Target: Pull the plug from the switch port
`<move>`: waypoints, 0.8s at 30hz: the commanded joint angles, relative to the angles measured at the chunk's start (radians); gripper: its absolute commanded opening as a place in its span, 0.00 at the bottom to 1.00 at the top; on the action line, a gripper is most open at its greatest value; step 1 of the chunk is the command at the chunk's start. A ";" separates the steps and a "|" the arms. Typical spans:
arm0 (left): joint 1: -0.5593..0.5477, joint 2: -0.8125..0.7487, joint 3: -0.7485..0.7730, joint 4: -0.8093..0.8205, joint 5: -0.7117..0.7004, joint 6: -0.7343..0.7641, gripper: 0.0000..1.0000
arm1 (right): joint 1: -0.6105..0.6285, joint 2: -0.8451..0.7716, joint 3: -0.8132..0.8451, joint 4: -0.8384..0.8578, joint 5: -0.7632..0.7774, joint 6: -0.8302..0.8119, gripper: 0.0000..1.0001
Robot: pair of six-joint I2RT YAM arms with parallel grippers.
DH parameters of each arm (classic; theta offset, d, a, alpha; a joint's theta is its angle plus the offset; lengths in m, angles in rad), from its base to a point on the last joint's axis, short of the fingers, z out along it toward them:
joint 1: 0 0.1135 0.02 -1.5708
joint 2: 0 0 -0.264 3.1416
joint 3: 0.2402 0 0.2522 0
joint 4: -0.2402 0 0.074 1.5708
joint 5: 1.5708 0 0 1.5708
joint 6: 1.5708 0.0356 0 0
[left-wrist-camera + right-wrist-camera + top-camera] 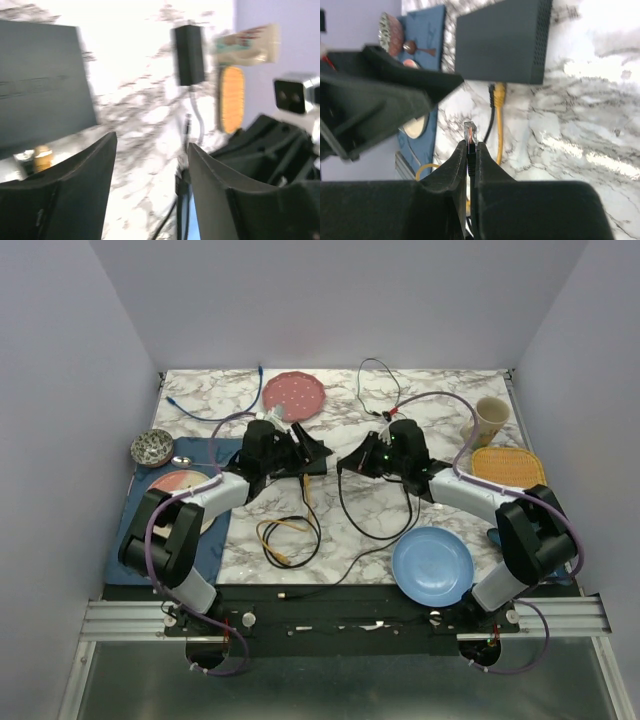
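Holding the small clear plug (470, 131) clamped between the fingers of my right hand (471, 146), I had its tip pointing at 12 o'clock toward the switch (500, 40). Bare counter (580, 125) showed between the two, so I judged it free of the port. The switch lay flat on the counter, and a yellow cable (499, 115) was seated in its near edge at about 1 o'clock from my fingertips, with a black cable (490, 107) just beside that. The plug looked to me like hard, light plastic with a thin latch tab that could snap. I therefore reckoned the body was the place to grip, pinched across its flat sides, and not the limp cord trailing behind it. The switch seemed light and smooth-bottomed, likely to slide on the polished marble if tugged, so it would want bracing from above. My left hand (152, 142) was apart and held nothing, with the switch at its 10 o'clock. Whether it touched the box I could not tell.
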 commanded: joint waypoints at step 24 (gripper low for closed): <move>-0.334 -0.246 -0.257 0.187 -0.099 0.087 0.10 | 0.003 -0.313 -0.048 -0.191 0.101 -0.060 0.14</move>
